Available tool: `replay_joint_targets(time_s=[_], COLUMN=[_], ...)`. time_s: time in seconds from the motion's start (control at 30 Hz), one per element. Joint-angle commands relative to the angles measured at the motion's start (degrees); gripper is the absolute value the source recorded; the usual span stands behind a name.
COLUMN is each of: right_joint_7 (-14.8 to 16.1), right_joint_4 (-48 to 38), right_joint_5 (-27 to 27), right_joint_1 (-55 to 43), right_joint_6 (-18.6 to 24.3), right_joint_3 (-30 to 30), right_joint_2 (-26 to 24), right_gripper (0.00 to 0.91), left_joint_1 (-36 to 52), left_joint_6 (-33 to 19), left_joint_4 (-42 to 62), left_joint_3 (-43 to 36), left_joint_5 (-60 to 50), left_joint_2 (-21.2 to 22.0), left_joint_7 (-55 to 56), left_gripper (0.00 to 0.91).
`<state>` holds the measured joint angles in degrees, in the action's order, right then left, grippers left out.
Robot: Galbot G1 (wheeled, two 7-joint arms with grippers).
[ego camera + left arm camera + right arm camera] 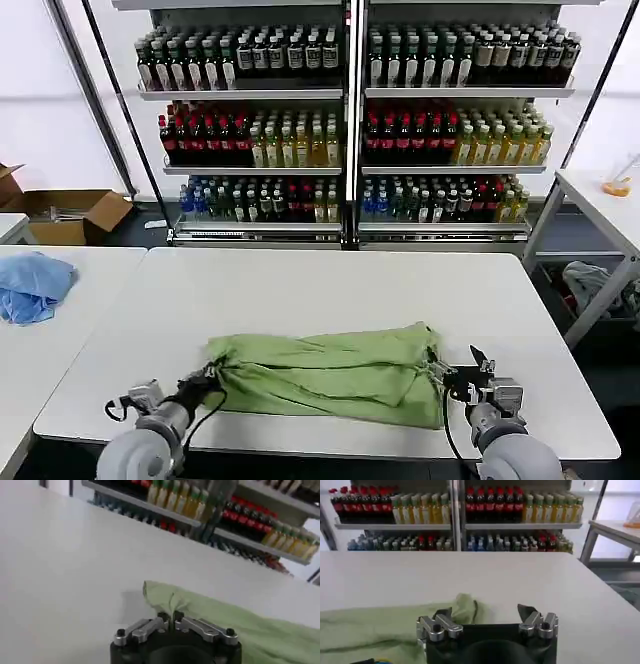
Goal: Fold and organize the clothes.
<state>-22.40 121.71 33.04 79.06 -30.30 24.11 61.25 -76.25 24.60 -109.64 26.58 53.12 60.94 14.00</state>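
The clothes are one light green T-shirt (330,372), lying as a long folded band across the near part of the white table (330,290). My left gripper (207,381) is at the shirt's left end, shut on a pinch of the fabric. In the left wrist view the jaws (170,616) meet on a ridge of the green T-shirt (235,625). My right gripper (455,368) sits at the shirt's right end with its fingers wide apart. In the right wrist view the right gripper (484,612) holds nothing. A bunched corner of the T-shirt (462,606) lies beside one fingertip (442,614).
Shelves of bottles (350,120) stand behind the table. A light blue cloth (35,285) lies on the neighbouring table to the left, with a cardboard box (70,215) behind it. At the right stands a side table (600,200) with a grey-white cloth (590,282) below it.
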Motion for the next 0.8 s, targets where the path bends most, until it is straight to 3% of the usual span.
replay_joint_targets(time_s=[0.03, 0.23, 0.37, 0.5, 0.8], right_joint_7=[0.17, 0.45, 0.49, 0.59, 0.65], right_joint_4=[-0.01, -0.02, -0.06, -0.27, -0.42], right_joint_5=[0.12, 0.51, 0.57, 0.54, 0.53], right_joint_1=[-0.09, -0.67, -1.0, -0.96, -1.32], right_joint_6=[0.1, 0.22, 0.21, 0.22, 0.16], right_joint_3=[0.24, 0.45, 0.38, 0.32, 0.45], right_joint_2=[-0.17, -0.55, -0.66, -0.61, -0.6], right_gripper=[0.907, 0.907, 0.907, 0.907, 0.907], left_joint_1=[1.24, 2.75, 3.52, 3.41, 5.5], left_joint_6=[1.02, 2.65, 4.28, 3.97, 1.32], left_joint_4=[1.71, 4.14, 0.2, -7.84, -15.03], left_joint_3=[19.83, 29.14, 30.12, 24.15, 5.14], left_joint_5=[13.86, 18.47, 28.21, 34.18, 31.83], left_joint_2=[-8.98, -15.98, -16.4, -11.82, -3.88], left_joint_7=[-0.94, -0.91, 0.84, 1.86, 3.08], left_gripper=[0.03, 0.03, 0.03, 0.03, 0.03])
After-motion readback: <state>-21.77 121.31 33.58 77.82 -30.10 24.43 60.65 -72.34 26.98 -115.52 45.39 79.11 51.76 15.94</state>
